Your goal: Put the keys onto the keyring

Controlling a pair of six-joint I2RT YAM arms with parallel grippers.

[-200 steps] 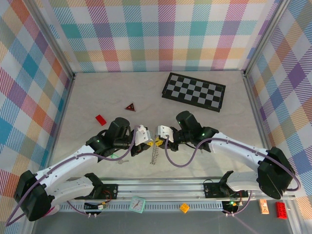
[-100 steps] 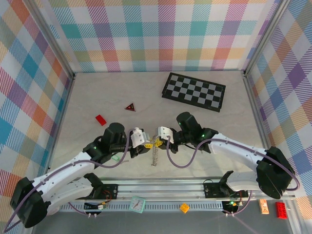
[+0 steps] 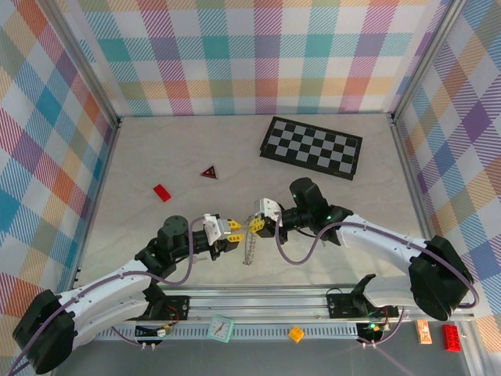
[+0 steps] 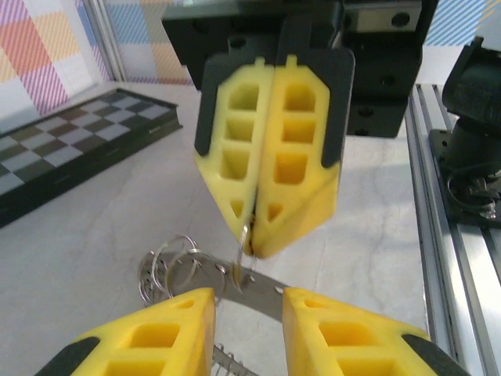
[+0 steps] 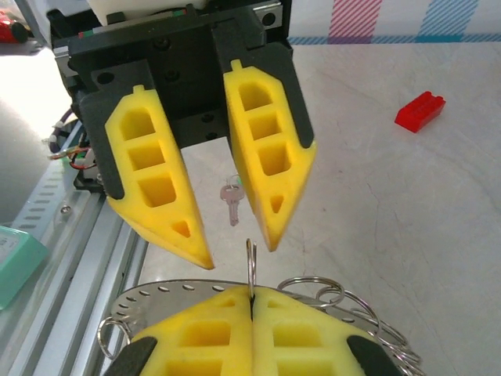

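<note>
Two grippers are facing each other tip to tip above the near middle of the table (image 3: pixel 156 164), and both are mine. On the left, I am holding my left arm (image 3: pixel 117 278) stretched low from its base at the near left corner. It is slanting up and to the right, with the wrist level so that the left gripper (image 3: pixel 234 227) is pointing rightward. The left fingers (image 5: pixel 270 157) are standing apart with a moderate gap, and nothing is sitting between them or touching them. Seen through that gap from the right wrist, one small silver key (image 5: pixel 230 202) is lying flat on the table beyond, with some green at its head, well clear of my fingertips.

Between the two grippers the keyring (image 4: pixel 262 283) is hanging below them. It is a flat grey toothed plate with a bunch of small rings (image 4: pixel 166 266) clustered on it. Whether its lower end is touching the table I cannot tell. At its top a thin wire loop (image 5: pixel 250 262) is standing upright.

On the right, my right gripper (image 3: pixel 256 225) is pinching that loop. The right fingers (image 5: pixel 301 337) are pressing fully together with only the wire between the tips, so the keyring is hanging from this grip. I am holding my right arm (image 3: pixel 376 239) bent in from the near right corner, the forearm lying leftward over the table and the wrist level. The two sets of fingertips are near each other but apart.
</note>
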